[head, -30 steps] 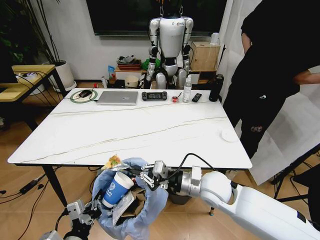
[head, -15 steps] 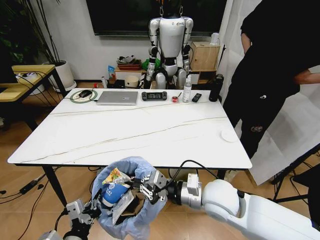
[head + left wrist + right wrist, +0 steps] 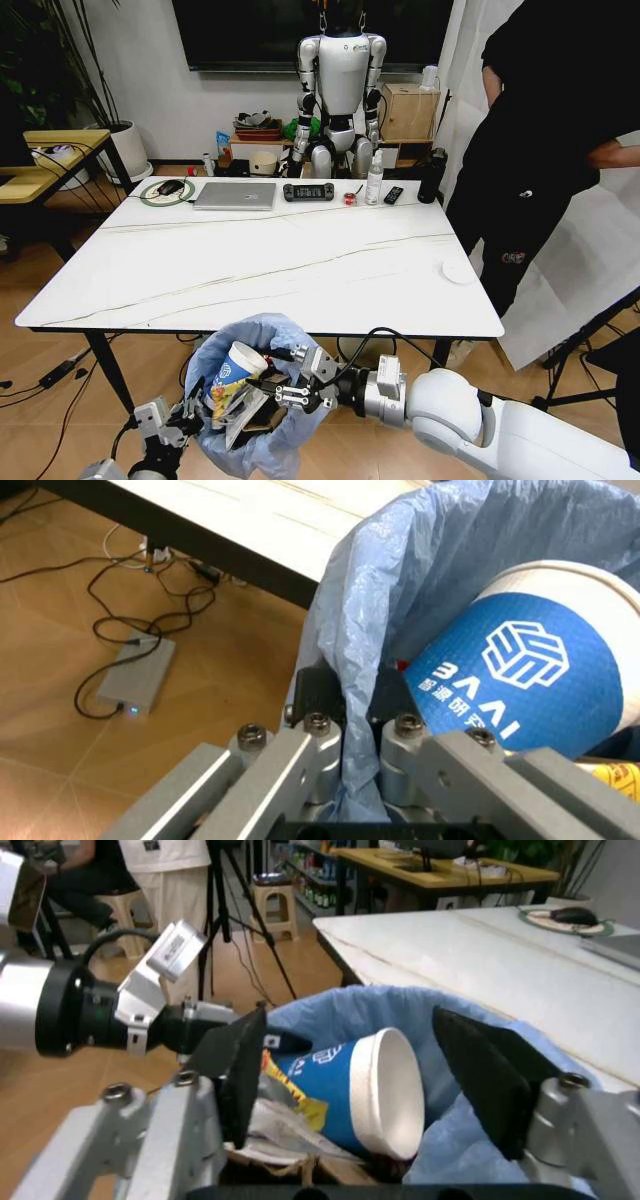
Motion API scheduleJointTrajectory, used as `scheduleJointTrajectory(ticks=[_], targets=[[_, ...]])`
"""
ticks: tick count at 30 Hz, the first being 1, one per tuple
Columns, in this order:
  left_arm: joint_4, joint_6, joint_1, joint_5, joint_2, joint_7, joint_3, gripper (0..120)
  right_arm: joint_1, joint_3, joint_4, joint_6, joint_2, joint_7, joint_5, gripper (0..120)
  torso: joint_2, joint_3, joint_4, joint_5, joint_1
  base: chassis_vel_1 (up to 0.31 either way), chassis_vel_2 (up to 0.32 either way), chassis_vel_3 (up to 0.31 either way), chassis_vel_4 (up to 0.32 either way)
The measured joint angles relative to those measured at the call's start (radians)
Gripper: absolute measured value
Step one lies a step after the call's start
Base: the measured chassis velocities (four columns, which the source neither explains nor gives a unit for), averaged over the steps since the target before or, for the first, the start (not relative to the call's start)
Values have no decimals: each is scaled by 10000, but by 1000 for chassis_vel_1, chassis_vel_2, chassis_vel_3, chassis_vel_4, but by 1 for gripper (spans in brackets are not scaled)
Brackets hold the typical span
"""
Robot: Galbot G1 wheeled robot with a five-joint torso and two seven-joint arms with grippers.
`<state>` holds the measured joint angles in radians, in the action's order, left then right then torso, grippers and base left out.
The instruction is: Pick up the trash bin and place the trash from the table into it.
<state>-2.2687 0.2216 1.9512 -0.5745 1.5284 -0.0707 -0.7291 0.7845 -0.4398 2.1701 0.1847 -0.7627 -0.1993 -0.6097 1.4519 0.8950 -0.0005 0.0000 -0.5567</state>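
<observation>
The trash bin [image 3: 262, 336], lined with a crinkled light-blue bag, hangs just below the front edge of the white marble table [image 3: 300, 260]. My left gripper [image 3: 170, 420] is shut on the bin's bagged rim [image 3: 345, 727]. In the bin a blue-and-white paper cup [image 3: 231, 368] lies tilted, a yellow wrapper [image 3: 287, 1084] against its side, on white paper and brown cardboard [image 3: 300, 1164]. My right gripper [image 3: 286, 380] is open over the bin's mouth. The cup [image 3: 355, 1091] lies below its spread fingers [image 3: 236, 1065] and touches neither.
A laptop [image 3: 235, 195], game controller [image 3: 307, 191], clear bottle [image 3: 374, 180], remote and dark flask line the table's far edge. A small white disc [image 3: 460, 272] lies near its right side. A person in black stands at the right. A wooden desk [image 3: 40, 165] is at left.
My right gripper has opened and let go of the yellow wrapper. The cup has stayed tilted in the bin. The left gripper and the bin have held still.
</observation>
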Motion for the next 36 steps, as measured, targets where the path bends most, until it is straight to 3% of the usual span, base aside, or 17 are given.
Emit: scheduleJointTrajectory(ticks=[2, 3, 6, 11, 15, 18, 21, 24, 28, 36], targets=[[11, 0, -4, -3, 0, 1, -2, 0, 9, 75, 30, 2, 0, 41, -36, 67, 0, 0, 0, 0, 0, 0, 0, 0, 0], [33, 1, -8, -13, -1, 4, -5, 0, 33, 314, 66, 43, -38, 134, -245, 74, 0, 0, 0, -2, 0, 0, 0, 0, 0], [78, 1, -11, -35, -17, 5, -9, 0, 65, 1396, 64, 385, -401, 962, -1591, 87, 1, 0, 1, 0, 0, 0, 0, 0, 0], [86, 1, -17, -54, -46, 5, -1, 0, 16, 2825, -593, 427, -736, 2022, -1887, 98, 2, 0, 2, 2, 0, 0, 0, 0, 0], [87, 1, -20, -61, -53, 5, 3, 0, 18, 3136, -802, 357, -765, 2088, -1886, 100, 2, 0, 2, 1, -1, 0, 0, 0, 0], [90, 1, -25, -72, -80, 2, 16, 0, 41, 4476, -2047, 216, -861, 2060, -1830, 100, 2, 1, -2, 1, -3, 0, 0, 0, 0], [122, 1, -20, -60, -83, -10, 45, 0, -354, 5592, -3403, 1293, -1111, 2129, -1436, 100, 1, 1, -3, 0, -2, 0, 0, 0, 0], [118, -1, -7, -53, -85, -15, 53, 0, -665, 5862, -4137, 1645, -1246, 1950, -1161, 100, 2, 0, 1, 1, -2, 0, 0, 0, 0], [7, -12, 57, -47, -112, -29, 33, 0, -1272, 6186, -6465, 2178, -1361, 998, -820, 100, 1, 2, 0, 2, -3, 0, 0, 0, 0], [-51, -29, 108, -32, -119, -44, 28, 0, -1184, 6126, -7402, 3338, -1198, 374, -1055, 100, 1, 1, 0, 1, -1, 0, 0, 0, 0]])
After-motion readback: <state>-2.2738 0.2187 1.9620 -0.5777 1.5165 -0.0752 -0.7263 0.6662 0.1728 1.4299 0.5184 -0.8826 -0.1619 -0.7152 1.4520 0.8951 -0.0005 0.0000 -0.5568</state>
